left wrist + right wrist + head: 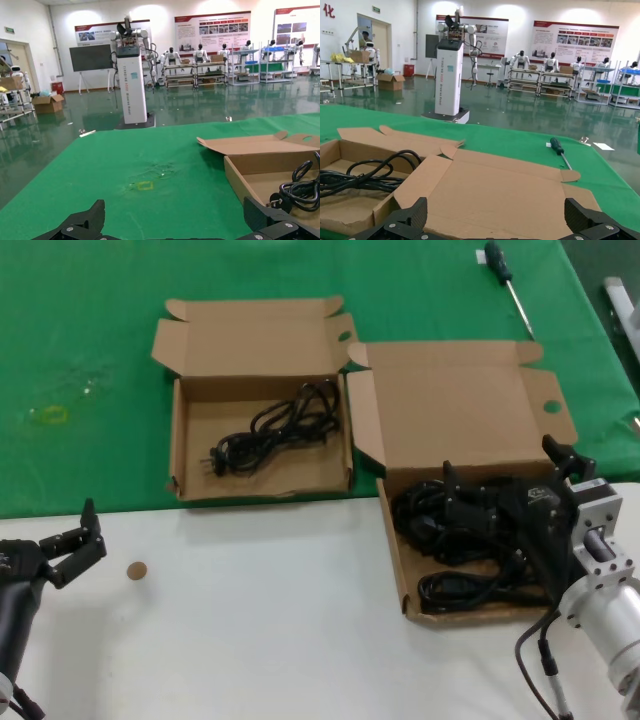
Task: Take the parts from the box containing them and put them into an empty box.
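Note:
The wider brown box (pixel 398 560) stands at the right with its broad lid (pixel 455 410) open and holds several black power cords (pixel 445 585). My right gripper (pixel 507 472) hangs open and empty over those cords, facing the lid (pixel 495 185). The narrower brown box (pixel 178 440) stands left of it with its lid open, and one black cord (pixel 275 430) lies inside. That cord also shows in the right wrist view (pixel 365 175) and the left wrist view (pixel 300 185). My left gripper (pixel 92 532) is open and empty, low at the near left, away from both boxes.
A black-handled screwdriver (pixel 505 275) lies on the green mat (pixel 80 340) behind the wide box. A small brown disc (pixel 137 570) lies on the white table (pixel 260 630) near my left gripper. The two boxes stand side by side with a small gap between their walls.

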Action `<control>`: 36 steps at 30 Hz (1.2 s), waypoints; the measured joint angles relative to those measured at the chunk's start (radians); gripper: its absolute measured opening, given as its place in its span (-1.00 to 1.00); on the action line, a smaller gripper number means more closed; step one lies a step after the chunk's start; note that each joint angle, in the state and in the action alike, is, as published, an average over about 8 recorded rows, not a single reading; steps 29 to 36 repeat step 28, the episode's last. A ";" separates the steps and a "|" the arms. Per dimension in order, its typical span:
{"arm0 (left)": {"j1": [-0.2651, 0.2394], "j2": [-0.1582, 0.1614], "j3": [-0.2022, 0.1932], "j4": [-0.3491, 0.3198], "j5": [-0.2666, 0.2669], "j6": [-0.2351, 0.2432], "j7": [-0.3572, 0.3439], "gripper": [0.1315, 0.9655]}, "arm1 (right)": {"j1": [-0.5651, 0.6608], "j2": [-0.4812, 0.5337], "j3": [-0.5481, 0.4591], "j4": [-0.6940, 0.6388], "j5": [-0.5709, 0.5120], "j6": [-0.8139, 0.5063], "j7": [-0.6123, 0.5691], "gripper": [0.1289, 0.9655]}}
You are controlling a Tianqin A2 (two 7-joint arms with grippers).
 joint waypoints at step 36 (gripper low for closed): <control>0.000 0.000 0.000 0.000 0.000 0.000 0.000 1.00 | 0.000 0.000 0.000 0.000 0.000 0.000 0.000 1.00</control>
